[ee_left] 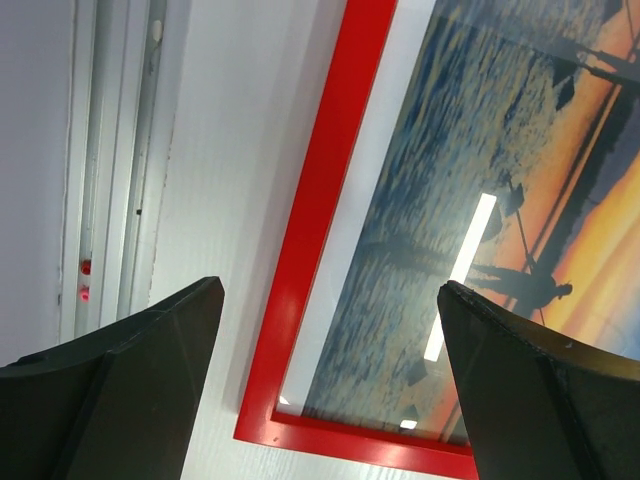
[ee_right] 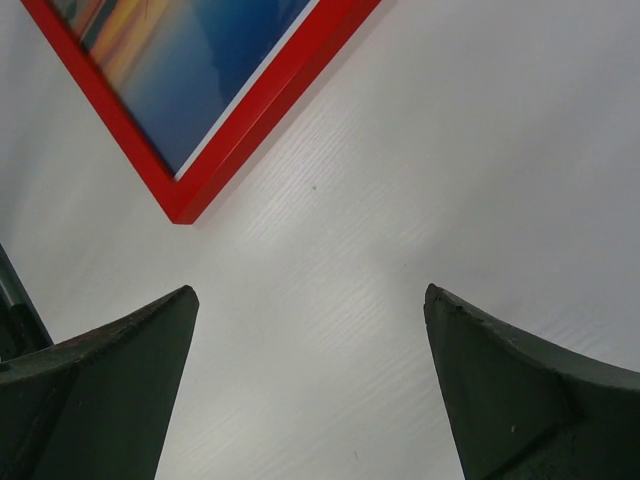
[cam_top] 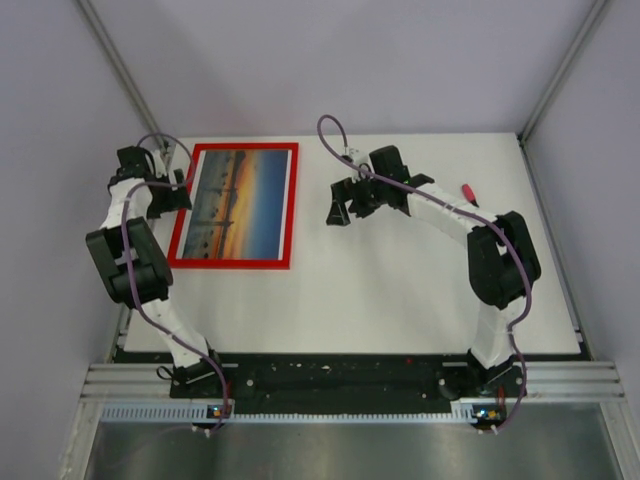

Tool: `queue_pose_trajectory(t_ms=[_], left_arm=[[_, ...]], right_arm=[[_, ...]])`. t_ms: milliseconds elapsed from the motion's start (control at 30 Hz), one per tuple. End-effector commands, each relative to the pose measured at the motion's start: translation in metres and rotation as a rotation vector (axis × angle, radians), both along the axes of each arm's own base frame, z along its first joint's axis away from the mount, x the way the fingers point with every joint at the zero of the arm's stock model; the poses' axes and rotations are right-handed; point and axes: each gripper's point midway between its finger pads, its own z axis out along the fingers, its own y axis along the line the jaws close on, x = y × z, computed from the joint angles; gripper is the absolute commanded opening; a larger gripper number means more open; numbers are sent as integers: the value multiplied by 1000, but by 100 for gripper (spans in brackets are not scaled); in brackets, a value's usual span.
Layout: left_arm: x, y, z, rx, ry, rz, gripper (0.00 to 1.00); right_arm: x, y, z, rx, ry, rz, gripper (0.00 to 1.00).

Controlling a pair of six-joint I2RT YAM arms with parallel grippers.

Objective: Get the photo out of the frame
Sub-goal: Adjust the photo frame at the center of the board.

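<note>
The red frame (cam_top: 229, 262) lies flat, face up, on the left part of the white table (cam_top: 400, 290), with the sunset photo (cam_top: 240, 200) inside it under glass. My left gripper (cam_top: 178, 196) hovers open over the frame's left side. In the left wrist view the gripper (ee_left: 330, 288) has one finger over the table and one over the photo (ee_left: 450, 200), with the red frame bar (ee_left: 320, 200) and a corner between them. My right gripper (cam_top: 338, 212) stands open over bare table to the right of the frame. The right wrist view shows this gripper (ee_right: 310, 291) empty, short of the frame's corner (ee_right: 182, 208).
A small red tool (cam_top: 467, 192) lies at the back right of the table. Grey walls close in the sides and back. A metal rail (ee_left: 110, 150) runs along the table's left edge, close to the left gripper.
</note>
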Motion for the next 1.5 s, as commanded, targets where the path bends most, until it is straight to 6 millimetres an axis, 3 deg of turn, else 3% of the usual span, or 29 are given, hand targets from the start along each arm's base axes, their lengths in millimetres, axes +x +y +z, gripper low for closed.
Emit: queue_pose_trajectory(t_ms=[0,800,1233,1467], left_arm=[[8,11,3,6,5,0,95],[21,16,-19,-40,92,-43,92],[22,25,-37,-31,146,-60,80],[20,30,-41,-30,154,-53,62]], right_arm=[[3,13,20,52,-49,24,96],[-5,8,19,37,-69,47,96],[-6,8,19,38,-73,56,96],[-7,8,20,41,-73,61,96]])
